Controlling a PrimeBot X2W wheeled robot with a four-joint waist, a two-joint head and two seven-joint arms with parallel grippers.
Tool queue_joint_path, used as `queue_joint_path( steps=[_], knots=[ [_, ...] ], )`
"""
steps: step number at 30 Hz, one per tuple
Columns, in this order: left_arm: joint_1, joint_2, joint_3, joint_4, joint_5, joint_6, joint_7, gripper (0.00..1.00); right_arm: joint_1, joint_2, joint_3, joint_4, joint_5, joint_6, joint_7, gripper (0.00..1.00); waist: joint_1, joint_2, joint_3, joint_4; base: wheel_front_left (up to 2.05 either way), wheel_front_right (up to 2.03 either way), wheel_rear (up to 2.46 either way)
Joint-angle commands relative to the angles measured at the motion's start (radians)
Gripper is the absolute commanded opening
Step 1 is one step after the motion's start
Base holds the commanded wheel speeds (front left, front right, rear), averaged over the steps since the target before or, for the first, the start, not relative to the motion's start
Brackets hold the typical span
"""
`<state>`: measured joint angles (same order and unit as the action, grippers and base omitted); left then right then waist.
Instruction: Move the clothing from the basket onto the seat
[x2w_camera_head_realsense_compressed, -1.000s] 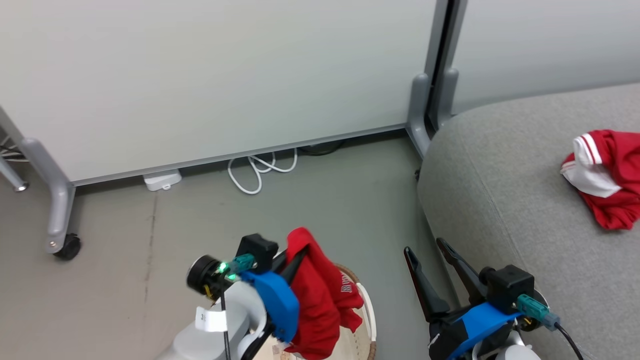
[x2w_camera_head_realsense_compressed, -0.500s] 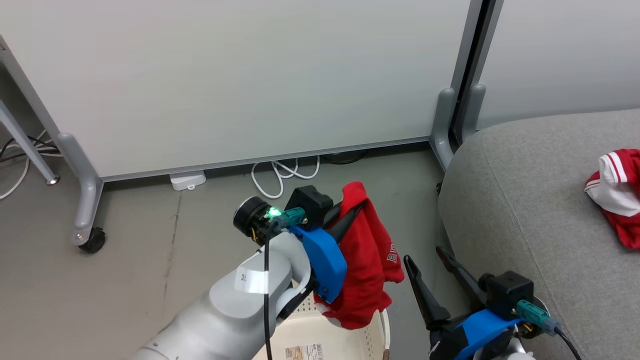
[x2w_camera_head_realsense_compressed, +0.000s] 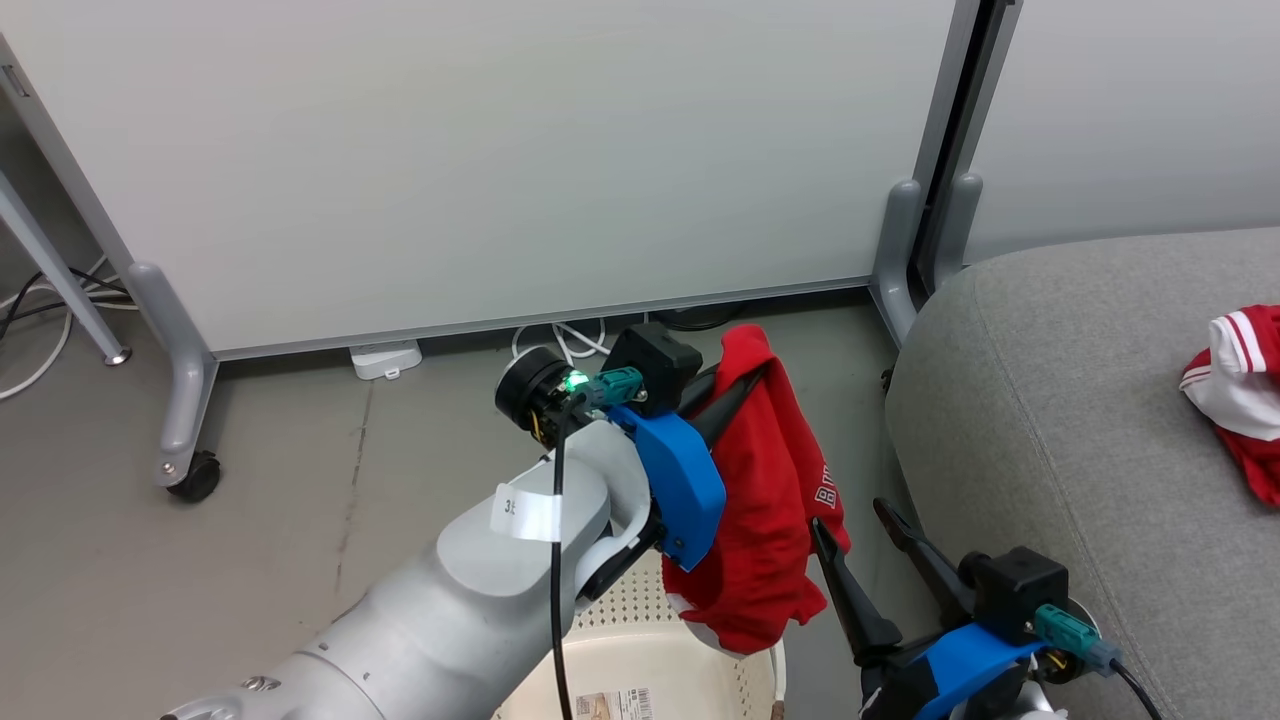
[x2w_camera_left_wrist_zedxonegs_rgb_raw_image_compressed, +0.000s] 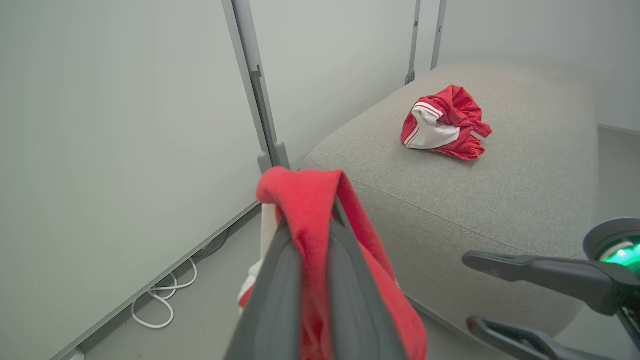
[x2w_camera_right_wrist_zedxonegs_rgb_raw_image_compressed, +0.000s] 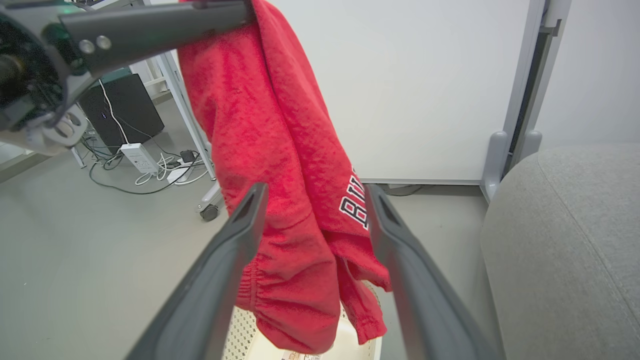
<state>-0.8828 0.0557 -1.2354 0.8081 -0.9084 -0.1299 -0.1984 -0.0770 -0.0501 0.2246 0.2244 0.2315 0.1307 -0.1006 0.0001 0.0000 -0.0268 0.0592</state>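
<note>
Left jaws pinch the shorts (x2w_camera_head_realsense_compressed: 770, 520) by one edge, so they dangle clear above the basket (x2w_camera_head_realsense_compressed: 680, 665), ready for the seat (x2w_camera_head_realsense_compressed: 1050, 420), where the top (x2w_camera_head_realsense_compressed: 1240, 395) lies. Right jaws gape empty.

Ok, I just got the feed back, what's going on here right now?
The left gripper holds a pair of red shorts, jaws shut on the cloth near its top, so it hangs above the white basket. Another red garment with white trim already lies crumpled on the grey seat. The right gripper is open and holds nothing, close beside the hanging shorts, which are not yet over the seat.
</note>
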Motion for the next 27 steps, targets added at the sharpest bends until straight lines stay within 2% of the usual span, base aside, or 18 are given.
queue_joint_path(
  steps=[1,14,27],
  knots=[
    [-0.010,-0.001,0.000,0.008,-0.010,-0.001,-0.006,0.00,0.013,0.000,0.000,-0.005,0.002,0.000,0.000,1.00,-0.0001,0.0000,0.001,-0.001,0.00,0.00,0.00],
    [-0.017,-0.004,-0.020,0.020,-0.026,-0.001,-0.013,0.00,-0.044,0.000,0.043,0.019,-0.027,0.000,0.039,1.00,-0.0001,0.0000,0.013,0.001,0.00,0.00,0.00],
    [-0.030,-0.005,-0.034,0.005,-0.022,-0.001,-0.018,0.00,-0.228,-0.020,0.152,0.214,0.013,0.000,0.066,1.00,-0.0001,0.0000,0.027,0.024,0.00,0.00,0.00]
  ],
)
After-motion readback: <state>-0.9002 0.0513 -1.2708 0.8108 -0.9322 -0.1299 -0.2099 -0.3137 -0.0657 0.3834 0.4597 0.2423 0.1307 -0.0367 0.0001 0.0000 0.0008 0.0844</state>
